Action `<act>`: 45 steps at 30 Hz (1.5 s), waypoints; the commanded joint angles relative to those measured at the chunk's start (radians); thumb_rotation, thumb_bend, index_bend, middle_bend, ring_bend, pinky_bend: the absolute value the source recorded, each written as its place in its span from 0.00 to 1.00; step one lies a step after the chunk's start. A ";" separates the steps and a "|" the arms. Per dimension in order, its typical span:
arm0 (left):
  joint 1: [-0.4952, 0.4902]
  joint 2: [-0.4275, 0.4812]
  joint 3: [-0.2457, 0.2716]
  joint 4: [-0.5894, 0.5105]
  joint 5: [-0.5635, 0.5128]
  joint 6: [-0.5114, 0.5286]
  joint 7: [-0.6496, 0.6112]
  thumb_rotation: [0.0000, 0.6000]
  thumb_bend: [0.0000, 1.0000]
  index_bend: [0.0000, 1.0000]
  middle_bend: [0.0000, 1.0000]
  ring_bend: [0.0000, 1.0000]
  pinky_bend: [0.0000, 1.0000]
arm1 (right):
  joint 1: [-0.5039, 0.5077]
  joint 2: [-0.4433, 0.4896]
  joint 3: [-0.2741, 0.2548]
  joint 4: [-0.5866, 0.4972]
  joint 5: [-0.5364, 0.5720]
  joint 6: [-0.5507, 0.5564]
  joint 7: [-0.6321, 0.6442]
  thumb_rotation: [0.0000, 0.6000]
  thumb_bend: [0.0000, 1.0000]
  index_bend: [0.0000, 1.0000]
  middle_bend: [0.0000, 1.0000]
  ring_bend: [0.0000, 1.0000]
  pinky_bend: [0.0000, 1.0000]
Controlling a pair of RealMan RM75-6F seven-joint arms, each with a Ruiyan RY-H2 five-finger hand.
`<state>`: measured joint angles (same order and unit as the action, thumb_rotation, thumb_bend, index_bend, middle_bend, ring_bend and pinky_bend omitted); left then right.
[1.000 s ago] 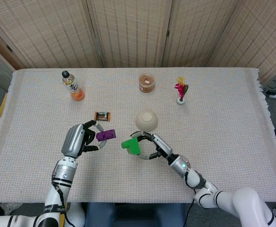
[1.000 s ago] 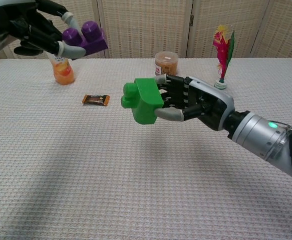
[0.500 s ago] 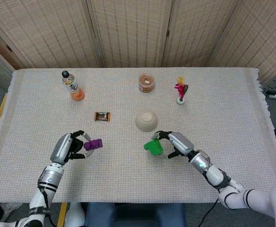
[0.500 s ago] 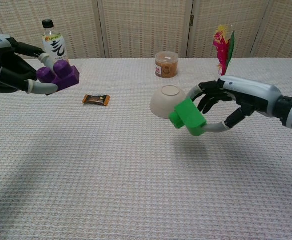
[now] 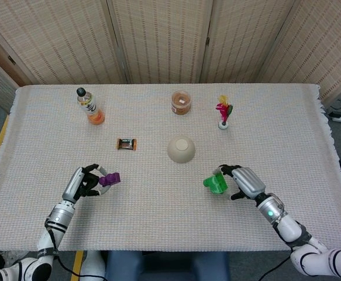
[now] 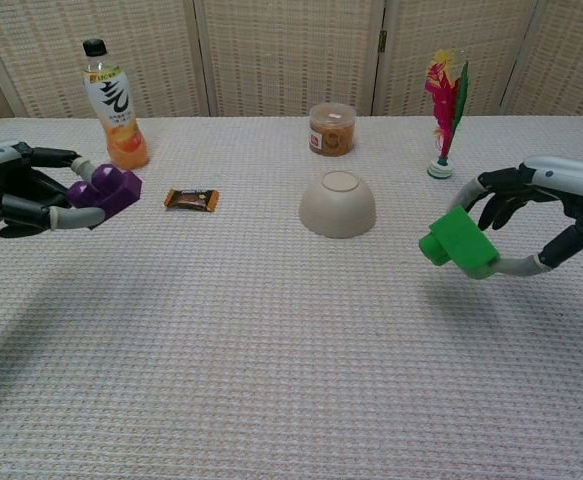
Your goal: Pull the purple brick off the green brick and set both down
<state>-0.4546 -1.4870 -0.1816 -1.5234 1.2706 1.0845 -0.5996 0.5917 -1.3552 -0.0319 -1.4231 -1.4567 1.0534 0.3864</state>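
At the left edge of the table (image 5: 158,222), the left hand (image 5: 81,181) holds the purple brick (image 5: 109,178), pinched between thumb and fingers and carried well above the cloth, though lower than before. Behind it near the back edge stands an orange drink bottle (image 5: 89,105), and a small wrapped snack bar (image 5: 126,144) lies flat between the bottle and the centre. An upturned beige bowl (image 5: 181,148) sits mid-table, with a brown-lidded jar (image 5: 181,102) behind it and a feathered shuttlecock (image 5: 223,112) upright to its right. Further right, the right hand (image 5: 243,181) grips the green brick (image 5: 216,183), fingers curled around its back, and the chest view shows it off the surface. The two bricks are already separated and well apart, each hand out on its own side, likely so each brick gets open cloth to land on.
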 commanded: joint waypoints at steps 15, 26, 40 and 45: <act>0.001 -0.171 0.050 0.333 0.105 -0.021 -0.182 1.00 0.49 0.76 1.00 1.00 1.00 | -0.019 -0.028 0.025 0.094 -0.005 -0.038 0.042 1.00 0.33 0.75 0.29 0.31 0.29; -0.012 -0.217 0.069 0.420 0.126 -0.044 -0.188 1.00 0.49 0.58 1.00 1.00 1.00 | -0.016 -0.038 0.027 0.132 -0.037 -0.056 0.096 1.00 0.33 0.63 0.24 0.26 0.27; -0.002 -0.172 0.039 0.334 0.080 -0.023 -0.035 1.00 0.28 0.13 1.00 1.00 1.00 | -0.004 0.002 0.010 0.116 -0.098 -0.063 0.218 1.00 0.33 0.00 0.02 0.08 0.15; 0.025 -0.104 0.037 0.262 0.125 0.081 0.046 1.00 0.29 0.14 1.00 1.00 1.00 | -0.014 0.048 0.010 0.070 -0.131 -0.009 0.224 1.00 0.33 0.00 0.00 0.04 0.09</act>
<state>-0.4459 -1.6340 -0.1434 -1.2207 1.3695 1.1189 -0.5987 0.5850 -1.3243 -0.0231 -1.3360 -1.5754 1.0190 0.6144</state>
